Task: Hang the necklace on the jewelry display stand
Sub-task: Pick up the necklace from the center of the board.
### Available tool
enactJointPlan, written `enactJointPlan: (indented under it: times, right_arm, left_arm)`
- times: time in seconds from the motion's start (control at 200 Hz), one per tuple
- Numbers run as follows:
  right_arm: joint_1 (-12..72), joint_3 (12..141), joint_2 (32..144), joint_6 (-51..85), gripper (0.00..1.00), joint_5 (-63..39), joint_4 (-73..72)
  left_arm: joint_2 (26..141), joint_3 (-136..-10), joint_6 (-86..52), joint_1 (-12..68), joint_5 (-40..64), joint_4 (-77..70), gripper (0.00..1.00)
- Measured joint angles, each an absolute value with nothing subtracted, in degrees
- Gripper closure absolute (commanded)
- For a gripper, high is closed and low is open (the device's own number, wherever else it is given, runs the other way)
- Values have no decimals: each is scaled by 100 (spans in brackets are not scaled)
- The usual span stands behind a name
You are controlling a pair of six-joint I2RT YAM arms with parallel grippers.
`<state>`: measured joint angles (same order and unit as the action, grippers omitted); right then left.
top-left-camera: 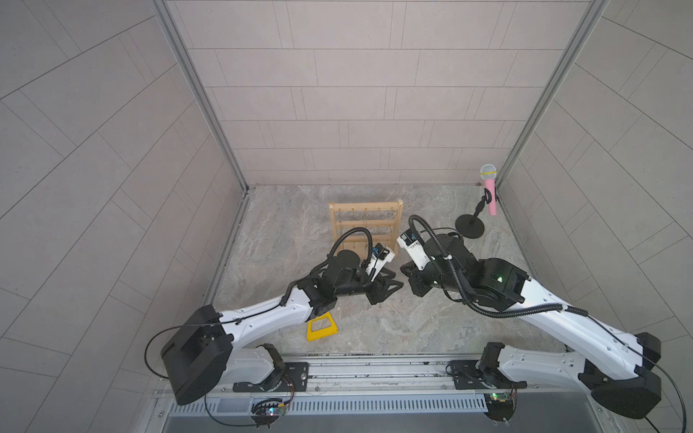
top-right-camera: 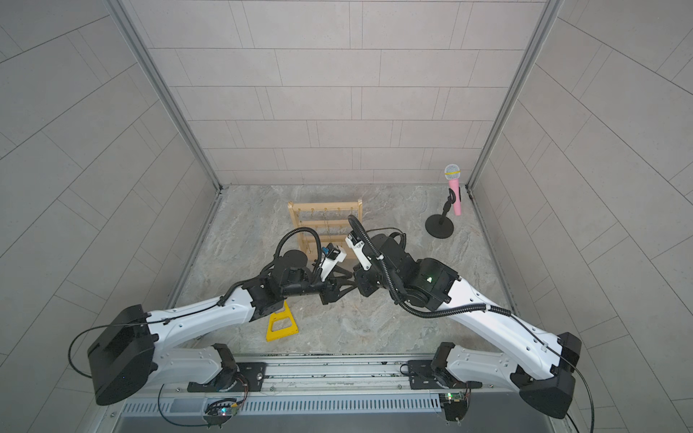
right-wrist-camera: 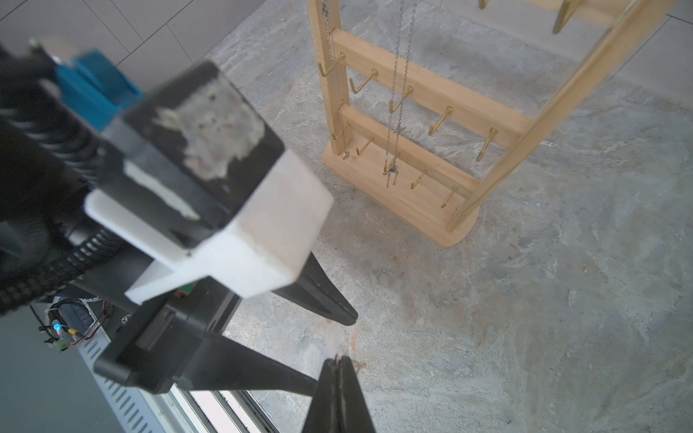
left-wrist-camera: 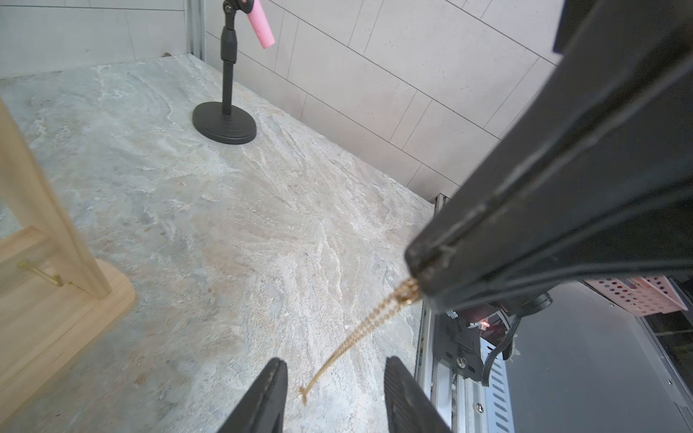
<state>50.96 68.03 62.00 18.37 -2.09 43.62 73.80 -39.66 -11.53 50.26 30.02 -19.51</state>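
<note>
A thin gold necklace [left-wrist-camera: 360, 330] hangs from the closed tips of my right gripper [left-wrist-camera: 416, 270]. Its loose end dangles between the spread fingers of my left gripper [left-wrist-camera: 336, 361], touching neither; the left gripper is open. In the right wrist view the right gripper [right-wrist-camera: 340, 359] is shut, with a speck of gold chain at its tip. The left fingers [right-wrist-camera: 330, 303] stand just beyond it. In a top view the two grippers meet tip to tip, left gripper [top-left-camera: 393, 279] and right gripper [top-left-camera: 403, 268]. They are in front of the jewelry display stand [top-left-camera: 365, 225], a pale wooden rack [right-wrist-camera: 431, 93] with silver chains on its hooks.
A black round-based stand with a pink microphone [top-left-camera: 470, 225] stands at the back right, near the wall. A flat yellow triangular frame [top-left-camera: 321, 330] lies on the stone tabletop under the left forearm. The metal rail [top-left-camera: 375, 369] borders the front edge.
</note>
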Motion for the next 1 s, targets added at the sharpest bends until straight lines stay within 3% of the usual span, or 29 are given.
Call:
enactJointPlan:
  times: [0.335,1.001]
  right_arm:
    - [5100,6945,6171,1658,94,-519,4558]
    - [5100,7105,6171,1566,94,-443,4571]
  left_arm:
    - [7605,-4099,-884,5026,3468,-2169,50]
    - [7642,-4101,-788,4989,3944,-2488,61]
